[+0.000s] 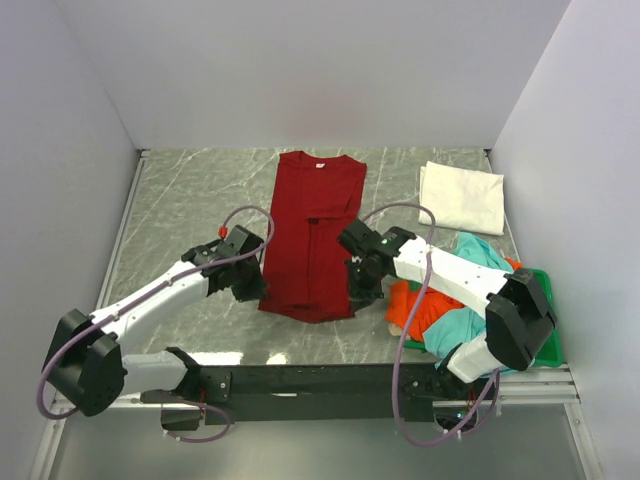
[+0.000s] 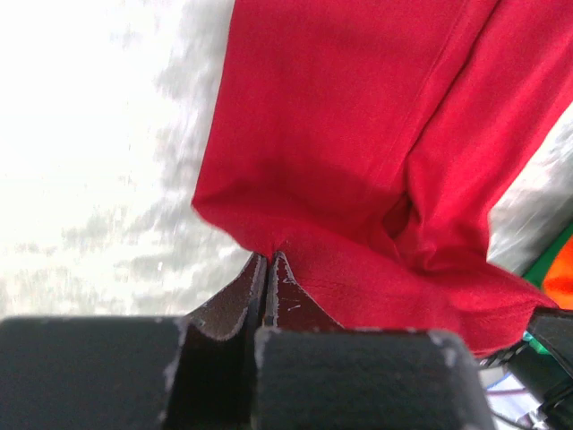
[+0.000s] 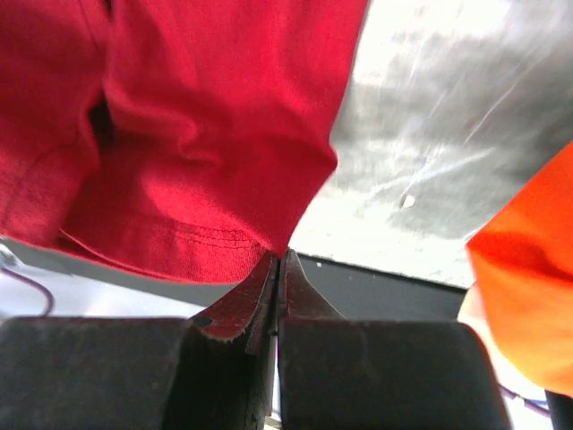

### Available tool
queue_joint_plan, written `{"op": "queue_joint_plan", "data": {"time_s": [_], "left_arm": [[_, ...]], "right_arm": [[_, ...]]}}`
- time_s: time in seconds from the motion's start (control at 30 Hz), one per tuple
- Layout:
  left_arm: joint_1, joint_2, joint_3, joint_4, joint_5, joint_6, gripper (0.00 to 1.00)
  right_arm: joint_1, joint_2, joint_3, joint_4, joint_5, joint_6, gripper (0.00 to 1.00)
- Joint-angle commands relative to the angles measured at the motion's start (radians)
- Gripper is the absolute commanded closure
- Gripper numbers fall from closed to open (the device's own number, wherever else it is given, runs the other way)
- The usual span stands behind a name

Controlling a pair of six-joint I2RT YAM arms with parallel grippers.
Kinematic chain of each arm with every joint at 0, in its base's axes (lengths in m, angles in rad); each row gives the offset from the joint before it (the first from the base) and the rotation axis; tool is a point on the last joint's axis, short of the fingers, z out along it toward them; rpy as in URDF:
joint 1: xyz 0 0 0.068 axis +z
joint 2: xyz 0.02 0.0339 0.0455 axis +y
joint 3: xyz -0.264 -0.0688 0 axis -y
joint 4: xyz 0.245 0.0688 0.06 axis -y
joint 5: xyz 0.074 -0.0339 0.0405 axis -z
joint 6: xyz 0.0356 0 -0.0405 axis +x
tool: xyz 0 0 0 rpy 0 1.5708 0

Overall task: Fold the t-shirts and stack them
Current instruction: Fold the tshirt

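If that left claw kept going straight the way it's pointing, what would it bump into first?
The dark red t-shirt: the left gripper is closed right on its near hem corner, so it would likely push straight into that cloth first.

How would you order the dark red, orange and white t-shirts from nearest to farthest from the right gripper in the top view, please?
1. The dark red t-shirt, pinched by the right gripper.
2. The orange t-shirt, just to its right.
3. The white t-shirt, folded, far right.
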Motion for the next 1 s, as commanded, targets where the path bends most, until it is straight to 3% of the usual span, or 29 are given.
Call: {"op": "queue_joint_plan", "data": {"time_s": [0.0, 0.5, 0.97], "left_arm": [[0.048, 0.041, 0.076, 0.067, -0.002, 0.091, 1.0], [0.215, 0.326, 0.286, 0.257, 0.07, 0.211, 1.0], [0.295, 0.608, 0.58, 0.294, 0.12, 0.263, 1.0]], "right_arm": [[-0.046, 0.034, 0.08, -0.026, 0.05, -0.048, 1.0], [-0.214, 0.264, 0.35, -0.023, 0.103, -0.177, 1.0], [-0.32, 0.498, 0.63, -0.033, 0.112, -0.24, 1.0]]}}
